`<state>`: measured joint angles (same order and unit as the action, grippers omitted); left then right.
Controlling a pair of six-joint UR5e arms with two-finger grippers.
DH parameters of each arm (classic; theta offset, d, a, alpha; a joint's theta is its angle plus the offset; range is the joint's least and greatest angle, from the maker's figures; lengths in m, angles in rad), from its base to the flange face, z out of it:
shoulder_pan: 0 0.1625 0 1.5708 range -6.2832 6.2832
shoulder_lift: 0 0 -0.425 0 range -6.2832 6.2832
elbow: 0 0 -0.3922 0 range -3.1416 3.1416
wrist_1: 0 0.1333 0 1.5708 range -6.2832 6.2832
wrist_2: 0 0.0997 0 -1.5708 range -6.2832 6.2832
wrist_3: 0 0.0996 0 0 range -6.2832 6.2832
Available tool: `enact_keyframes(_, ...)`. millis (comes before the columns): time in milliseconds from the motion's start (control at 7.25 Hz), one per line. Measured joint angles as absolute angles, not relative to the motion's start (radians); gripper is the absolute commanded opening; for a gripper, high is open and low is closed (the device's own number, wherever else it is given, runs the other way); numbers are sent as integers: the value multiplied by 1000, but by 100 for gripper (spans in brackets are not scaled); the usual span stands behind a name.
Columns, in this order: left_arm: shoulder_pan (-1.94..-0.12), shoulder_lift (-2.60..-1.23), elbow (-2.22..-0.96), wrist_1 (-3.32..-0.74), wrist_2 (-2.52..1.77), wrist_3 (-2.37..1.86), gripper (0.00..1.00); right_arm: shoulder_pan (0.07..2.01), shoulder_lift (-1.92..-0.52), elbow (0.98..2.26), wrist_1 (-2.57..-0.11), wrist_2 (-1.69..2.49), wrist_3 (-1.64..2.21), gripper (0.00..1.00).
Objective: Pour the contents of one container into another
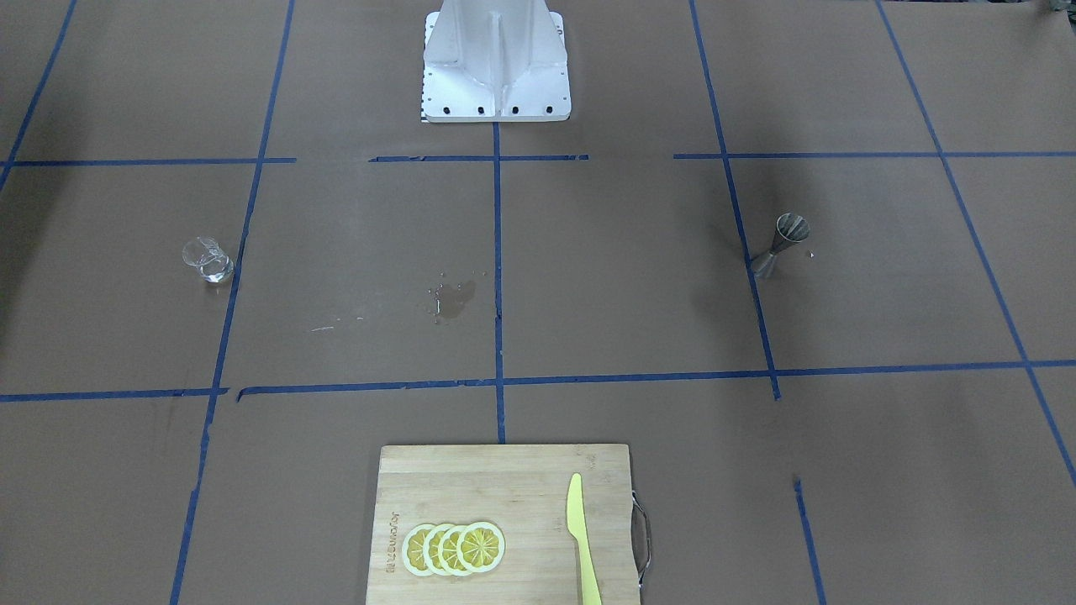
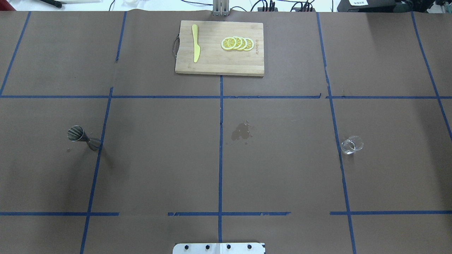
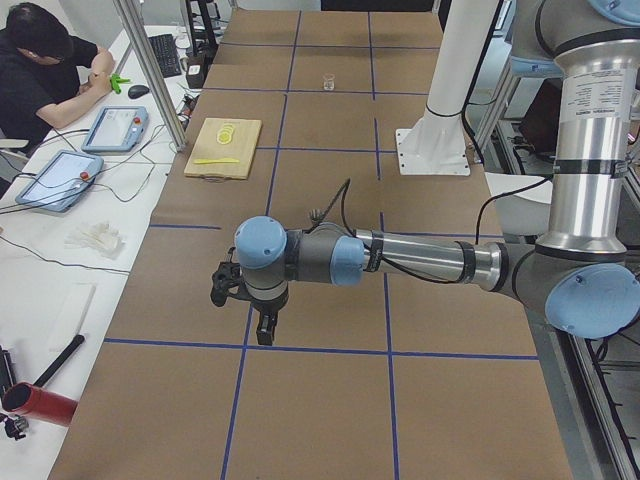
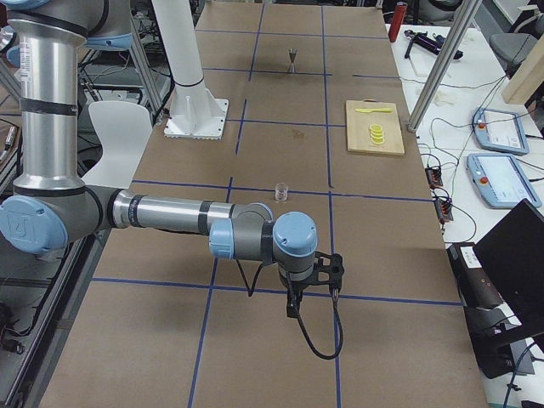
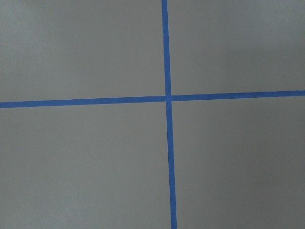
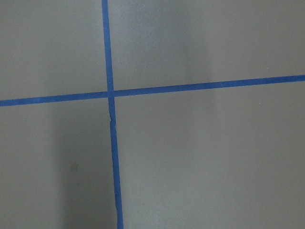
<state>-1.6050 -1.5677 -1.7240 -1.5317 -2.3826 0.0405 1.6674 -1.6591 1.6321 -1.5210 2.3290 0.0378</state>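
The clear glass cup (image 1: 208, 260) stands upright on the brown table, on the robot's right side, and also shows as the cup (image 2: 351, 144) from overhead. The steel jigger (image 1: 780, 245) stands upright on the robot's left side, right by a blue tape line, seen too as the jigger (image 2: 83, 137). Neither gripper is near them. My left gripper (image 3: 224, 290) hangs over the table's left end, and my right gripper (image 4: 327, 269) over the right end. Both show only in the side views, so I cannot tell whether they are open or shut. The wrist views show only tape lines.
A wooden cutting board (image 2: 212, 65) with lemon slices (image 2: 237, 43) and a yellow knife (image 2: 195, 47) lies at the far middle. A wet spill (image 2: 242, 133) marks the table's centre. The robot's base plate (image 1: 496, 84) is at the near edge.
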Motion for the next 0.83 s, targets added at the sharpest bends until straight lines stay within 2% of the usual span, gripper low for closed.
enact_keyframes(276, -1583, -1571, -1863, -1545, -2378, 23, 99, 1667, -1659, 1638, -1518, 2333, 39, 100)
enact_keyframes(414, -1558, -1571, -1938, -1547, -2380, -36, 95, 1664, -1658, 1645, -1519, 2332, 43, 100)
enact_keyframes(828, -1377, -1553, -2168, -1588, -2366, -394, 95, 1639, -1637, 1659, -1521, 2328, 53, 100)
